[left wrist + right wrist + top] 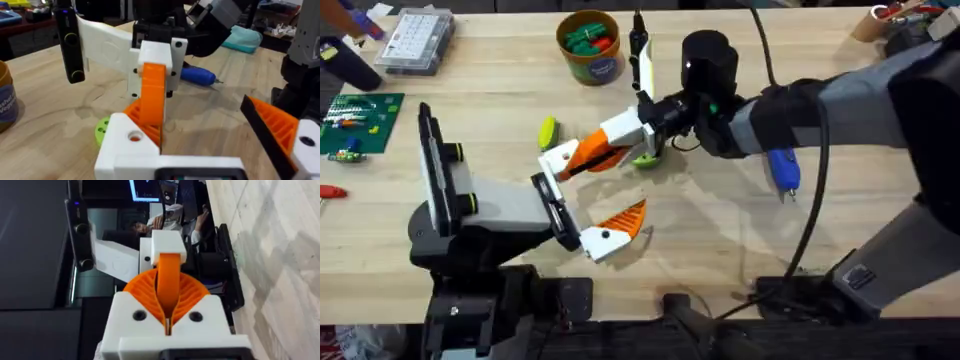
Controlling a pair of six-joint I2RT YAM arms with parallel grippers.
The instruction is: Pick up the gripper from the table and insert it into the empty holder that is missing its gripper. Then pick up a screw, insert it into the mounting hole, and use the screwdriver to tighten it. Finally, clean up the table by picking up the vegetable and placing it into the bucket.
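The gripper (588, 152) is sitting clamped in the right gripper (610, 150), its tip meeting the holder (556, 160) of the left arm — any tilt risks jamming; left gripper (582, 200) spread wide, one finger missing.

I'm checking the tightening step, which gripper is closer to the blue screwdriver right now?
Right. The right gripper sits a short way from the screwdriver, which lies beside that arm's forearm. The left gripper is farther off, toward the table's near side.
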